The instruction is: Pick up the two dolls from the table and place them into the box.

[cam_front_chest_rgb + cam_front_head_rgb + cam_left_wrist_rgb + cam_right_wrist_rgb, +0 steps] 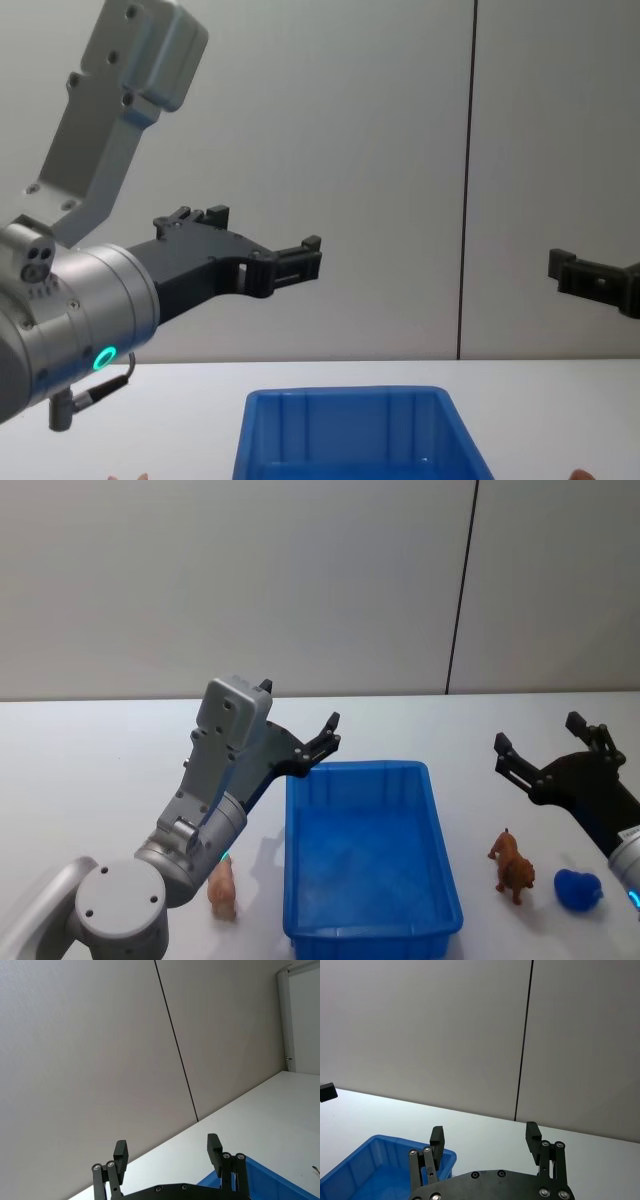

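Hovering with fingers spread wide and nothing held, the left gripper point(167, 1148) is above the box's point(358, 768) far-left corner and the right gripper point(540, 736) hangs off the box's right side. The task looks to be at its start, since the box is bare inside. A peach doll point(222, 888) stands on the table point(100, 780) just left of the box's near corner and a brown doll point(512, 866) stands right of the box, so next, I judge, a gripper must drop over its nearer doll and close on it.
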You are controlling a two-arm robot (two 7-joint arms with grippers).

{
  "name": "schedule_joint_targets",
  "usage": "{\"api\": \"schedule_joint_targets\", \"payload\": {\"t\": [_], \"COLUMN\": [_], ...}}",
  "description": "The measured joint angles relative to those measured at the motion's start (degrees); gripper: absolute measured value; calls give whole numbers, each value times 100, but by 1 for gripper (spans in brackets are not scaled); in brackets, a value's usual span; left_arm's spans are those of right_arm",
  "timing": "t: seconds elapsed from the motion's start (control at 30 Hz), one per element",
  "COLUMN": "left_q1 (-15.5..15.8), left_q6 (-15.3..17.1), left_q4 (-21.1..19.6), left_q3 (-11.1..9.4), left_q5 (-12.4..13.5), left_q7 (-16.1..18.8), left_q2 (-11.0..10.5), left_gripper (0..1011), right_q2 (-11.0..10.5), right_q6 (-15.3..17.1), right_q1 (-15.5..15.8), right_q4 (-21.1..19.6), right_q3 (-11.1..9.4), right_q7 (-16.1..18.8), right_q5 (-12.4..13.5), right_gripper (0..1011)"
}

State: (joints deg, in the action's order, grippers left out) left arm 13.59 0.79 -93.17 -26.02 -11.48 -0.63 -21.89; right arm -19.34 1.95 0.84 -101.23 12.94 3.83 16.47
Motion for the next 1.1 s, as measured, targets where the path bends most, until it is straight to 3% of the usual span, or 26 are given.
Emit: {"api": "schedule_joint_targets", "payload": {"t": [0.77, 1.1], "left_q1": [0, 0], "left_q6": [0, 0], "left_q4": [0, 0], "left_q3": [0, 0], "left_q5": [0, 0], "left_q7": [1, 1], "left_q2": [0, 0], "left_gripper": [1001, 1001], "right_q2": [-3, -216], "right_q6": [8, 259], "right_q1": [1, 128], "right_q4": [6, 34], "right_q3": [-7, -155], "right_q7": [4, 103], "right_q5": [3, 208], "right_gripper": [1001, 1001]}}
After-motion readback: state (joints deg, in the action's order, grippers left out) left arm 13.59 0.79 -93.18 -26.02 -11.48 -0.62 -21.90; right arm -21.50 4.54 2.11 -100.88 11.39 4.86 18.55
